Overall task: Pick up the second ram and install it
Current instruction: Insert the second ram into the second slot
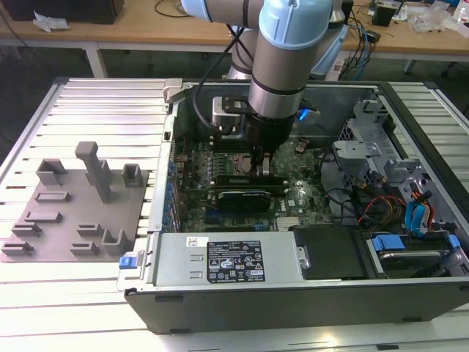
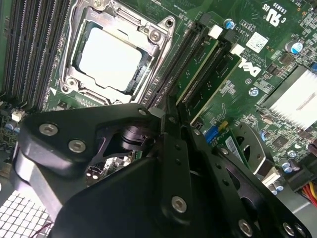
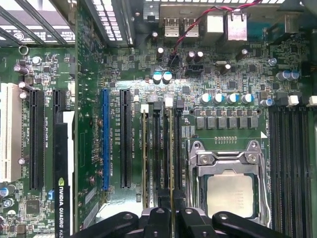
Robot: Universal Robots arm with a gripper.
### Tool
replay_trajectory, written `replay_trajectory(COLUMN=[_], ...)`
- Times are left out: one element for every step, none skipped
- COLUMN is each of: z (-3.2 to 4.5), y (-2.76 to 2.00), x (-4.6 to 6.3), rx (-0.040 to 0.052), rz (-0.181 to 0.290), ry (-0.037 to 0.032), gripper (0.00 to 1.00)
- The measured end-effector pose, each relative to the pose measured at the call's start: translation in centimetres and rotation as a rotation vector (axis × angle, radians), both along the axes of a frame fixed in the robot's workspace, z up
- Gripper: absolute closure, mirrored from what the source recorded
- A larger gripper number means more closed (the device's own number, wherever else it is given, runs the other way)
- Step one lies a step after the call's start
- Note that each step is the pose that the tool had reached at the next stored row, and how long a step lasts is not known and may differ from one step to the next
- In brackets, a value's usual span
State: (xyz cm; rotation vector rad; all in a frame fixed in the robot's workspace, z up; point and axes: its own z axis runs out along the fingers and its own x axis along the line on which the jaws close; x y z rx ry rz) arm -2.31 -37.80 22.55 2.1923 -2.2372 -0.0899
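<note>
The second ram (image 3: 171, 158) is a thin green stick standing on edge along a black memory slot beside the processor socket (image 3: 230, 193). My gripper (image 3: 172, 214) is shut on it, one black finger on each side of its middle. In the second wrist view the gripper (image 2: 171, 111) meets the middle of the same stick (image 2: 198, 64). Another green stick (image 3: 144, 158) stands in a slot parallel to it, and it also appears in the second wrist view (image 2: 220, 79). In the exterior view the gripper (image 1: 261, 167) reaches down into the open computer case over the motherboard. How deep the held stick sits cannot be told.
A graphics card (image 1: 245, 198) lies just in front of the gripper. The power supply (image 1: 227, 260) runs along the case's near wall. Drive cages and cables (image 1: 396, 191) fill the exterior view's right. A grey fixture plate (image 1: 73, 213) with upright blocks sits on the slatted table outside the case.
</note>
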Motion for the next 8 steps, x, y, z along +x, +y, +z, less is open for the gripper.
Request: replay_trajectory(z=[0.02,0.02,0.04,0.04,0.04,0.05,0.11,0.21], y=[0.0,0.0,0.0,0.0,0.0,0.0,-0.01,-0.01], x=[0.0,0.0,0.0,0.0,0.0,0.0,0.0,0.0], rx=[0.0,0.0001,-0.0002,-0.0001,-0.0001,-0.0002,-0.0007,-0.0004], rz=[0.0,0.0,0.0,0.0,0.0,0.0,0.0,0.0], ry=[-0.0001,-0.0001,0.0,-0.0001,-0.0001,0.0,0.0002,0.0002], gripper=[0.89,0.89,0.89,0.89,0.89,0.89,0.89,0.89])
